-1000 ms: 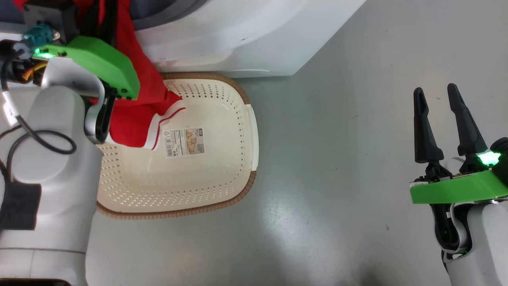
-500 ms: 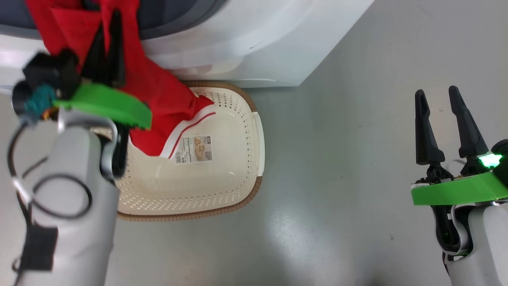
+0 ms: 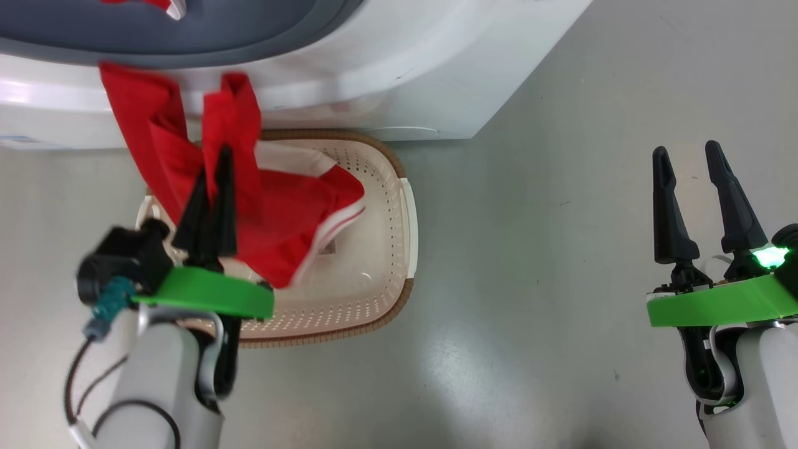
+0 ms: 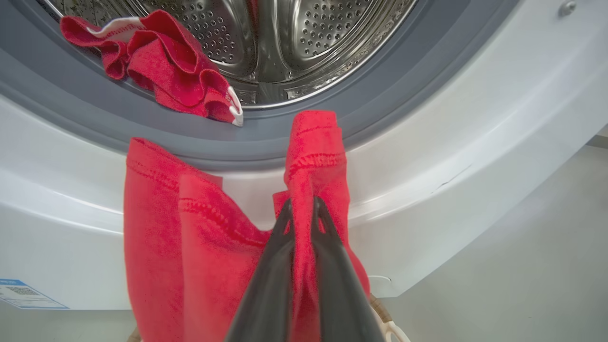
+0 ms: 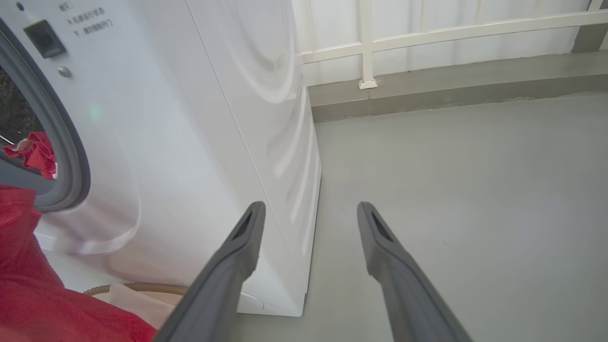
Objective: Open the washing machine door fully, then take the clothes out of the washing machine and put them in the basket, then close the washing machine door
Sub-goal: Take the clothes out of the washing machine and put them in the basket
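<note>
Grey floor (image 3: pixel 530 280) carries a cream perforated plastic basket (image 3: pixel 380 268) with brown woven rim; in the head view the left gripper (image 3: pixel 214 159), jaws pinching a red white-striped garment (image 3: pixel 280 218), hangs it over the basket's 10 o'clock side. Left wrist view: another red garment (image 4: pixel 166 71) lies at 11 o'clock in the mouth of the white washing machine (image 4: pixel 451 118). Right wrist view: right gripper (image 5: pixel 311 205), jaws spread, idle.

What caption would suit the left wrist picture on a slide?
Left gripper shut on a red garment before the washing machine, a second red garment lying on its grey gasket.
</note>
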### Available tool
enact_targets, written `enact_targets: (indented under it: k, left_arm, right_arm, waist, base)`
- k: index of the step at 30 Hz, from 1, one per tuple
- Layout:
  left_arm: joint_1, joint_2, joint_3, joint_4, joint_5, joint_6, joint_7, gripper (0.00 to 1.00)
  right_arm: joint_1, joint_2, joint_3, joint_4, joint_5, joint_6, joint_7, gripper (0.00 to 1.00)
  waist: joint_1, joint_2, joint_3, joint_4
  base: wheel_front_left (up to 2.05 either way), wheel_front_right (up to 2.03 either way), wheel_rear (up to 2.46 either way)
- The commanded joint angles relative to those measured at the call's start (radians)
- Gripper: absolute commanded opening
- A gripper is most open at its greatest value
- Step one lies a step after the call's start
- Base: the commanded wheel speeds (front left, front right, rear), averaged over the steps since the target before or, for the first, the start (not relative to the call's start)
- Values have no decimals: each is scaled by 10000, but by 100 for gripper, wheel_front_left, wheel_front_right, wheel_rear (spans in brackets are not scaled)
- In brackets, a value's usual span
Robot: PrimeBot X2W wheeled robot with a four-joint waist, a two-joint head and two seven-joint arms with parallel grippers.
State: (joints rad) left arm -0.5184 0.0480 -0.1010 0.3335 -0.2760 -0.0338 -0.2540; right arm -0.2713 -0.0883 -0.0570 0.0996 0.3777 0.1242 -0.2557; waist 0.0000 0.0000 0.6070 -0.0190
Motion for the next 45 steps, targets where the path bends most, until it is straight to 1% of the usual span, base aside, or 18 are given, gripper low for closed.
enact_targets:
  k: [1,5,10,21,27,31,37,38,39,40,41,42,45]
  left_arm:
    - [390,159,187,-168,-84,71,-76,0]
    - [521,141,41,374,7,73,-77,0]
    - [170,100,66,1680,-144,-133,-77,0]
    - [-1645,79,-17,5120,235,-599,-77,0]
    - [-2724,187,-80,6837,380,-751,-77,0]
    - [-3315,261,-30,7724,383,-762,-78,0]
    - [-3864,284,51,8451,311,-795,-78,0]
    - [-3910,283,47,8520,314,-800,-78,13]
    - [-3950,288,69,8564,296,-802,-78,34]
    - [-3979,290,96,8606,273,-804,-78,49]
    - [-4002,294,98,8639,274,-808,-78,84]
    - [-4022,297,107,8620,269,-814,-78,100]
    - [-4007,291,145,8590,235,-834,-78,100]
  right_arm:
    - [186,-51,199,-241,38,65,-61,100]
    - [175,-46,224,-249,47,65,-61,100]
    - [107,-34,262,-287,65,65,-61,100]
    - [-161,46,361,-338,102,65,-61,100]
    - [-380,119,371,-408,119,65,-61,100]
    - [-529,160,366,-462,124,65,-61,100]
    - [-650,198,326,-500,107,65,-61,100]
    - [-653,203,319,-501,103,65,-61,100]
    - [-653,206,312,-502,96,65,-61,100]
    - [-651,209,308,-501,87,65,-61,100]
    - [-652,211,300,-498,80,65,-61,100]
    - [-654,212,283,-496,74,65,-61,100]
    - [-656,208,245,-476,54,65,-61,100]
  waist:
    - [0,0,13,-31]
    - [0,0,76,-78]
    - [0,0,277,-180]
    - [0,0,1028,-550]
    - [0,0,1479,-733]
    - [0,0,1754,-842]
    - [0,0,1957,-910]
    - [0,0,1966,-910]
    - [0,0,1971,-909]
    - [0,0,1971,-908]
    - [0,0,1964,-902]
    - [0,0,1955,-890]
    - [0,0,1892,-843]
  base:
    - [0,0,0]
    - [0,0,0]
    - [0,0,0]
    - [0,0,0]
    - [0,0,0]
    - [0,0,0]
    - [0,0,0]
    - [0,0,0]
    - [0,0,0]
    - [0,0,0]
    - [0,0,0]
    - [0,0,0]
    - [0,0,0]
